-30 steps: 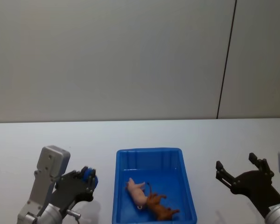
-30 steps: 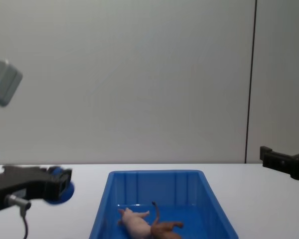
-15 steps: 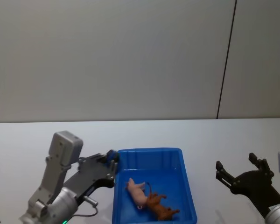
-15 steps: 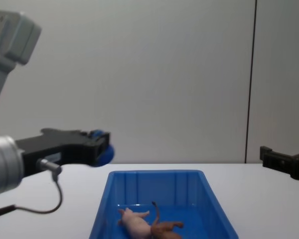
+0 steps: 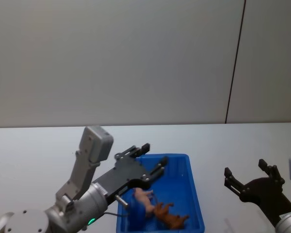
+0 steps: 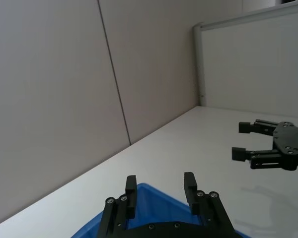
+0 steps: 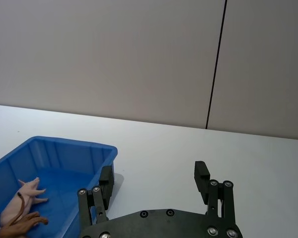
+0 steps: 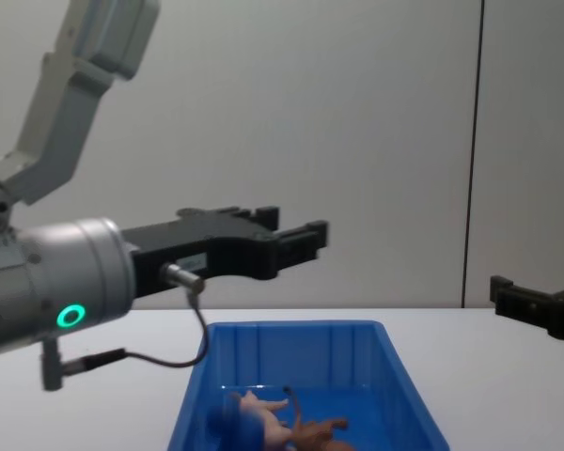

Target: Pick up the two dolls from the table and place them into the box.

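The pale pink pig (image 5: 144,199) and the brown lion (image 5: 170,219) lie side by side on the floor of the blue box (image 5: 196,201), on the white table (image 5: 39,145). From the chest view the pig (image 8: 268,418) and lion (image 8: 312,432) lie low in the box (image 8: 301,329). My left gripper (image 5: 154,153) hovers open and holds nothing above the box's far left part; it also reaches in from the left, high over the box, as the left gripper (image 8: 301,225). My right gripper (image 5: 246,170) stands open to the right of the box, holding nothing.
A blurred small blue ball (image 8: 233,427) sits low inside the box at its left side, beside the pig. In the right wrist view the box (image 7: 64,144) lies off to one side of the right gripper (image 7: 154,173), with one finger overlapping its edge.
My left arm swung right and upward from beside the box to above it, carrying the blue ball. Its fingers have opened and the ball has dropped into the box. The right arm stayed still.
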Robot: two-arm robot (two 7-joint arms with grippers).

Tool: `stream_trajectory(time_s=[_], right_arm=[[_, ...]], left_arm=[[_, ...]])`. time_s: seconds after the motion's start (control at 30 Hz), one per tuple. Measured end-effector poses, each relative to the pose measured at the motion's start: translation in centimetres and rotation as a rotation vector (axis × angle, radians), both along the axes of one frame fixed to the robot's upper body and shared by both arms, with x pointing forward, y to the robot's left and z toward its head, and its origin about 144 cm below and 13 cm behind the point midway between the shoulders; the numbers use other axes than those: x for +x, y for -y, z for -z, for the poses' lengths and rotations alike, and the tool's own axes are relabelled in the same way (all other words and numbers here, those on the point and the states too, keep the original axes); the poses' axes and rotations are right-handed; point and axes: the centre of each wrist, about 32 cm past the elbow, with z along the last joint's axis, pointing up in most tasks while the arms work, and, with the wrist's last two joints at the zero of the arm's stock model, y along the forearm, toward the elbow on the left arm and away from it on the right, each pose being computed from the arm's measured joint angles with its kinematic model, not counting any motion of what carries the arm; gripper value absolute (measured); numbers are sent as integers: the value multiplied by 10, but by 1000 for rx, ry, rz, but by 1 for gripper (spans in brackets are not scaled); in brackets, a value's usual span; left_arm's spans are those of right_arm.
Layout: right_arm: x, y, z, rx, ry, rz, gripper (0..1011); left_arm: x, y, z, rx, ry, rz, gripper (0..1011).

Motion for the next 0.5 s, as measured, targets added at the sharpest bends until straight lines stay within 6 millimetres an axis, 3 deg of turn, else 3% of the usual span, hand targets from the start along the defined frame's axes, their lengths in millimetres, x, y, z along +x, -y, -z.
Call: stream_trajectory(time_s=[0.37,0.5], right_arm=[[0,0,0,0,0,0,1001],[0,0,0,0,0,0,1001]], left_arm=[[10,13,-5,-9,12,81,916],[12,16,-6,-10,13,97,989]])
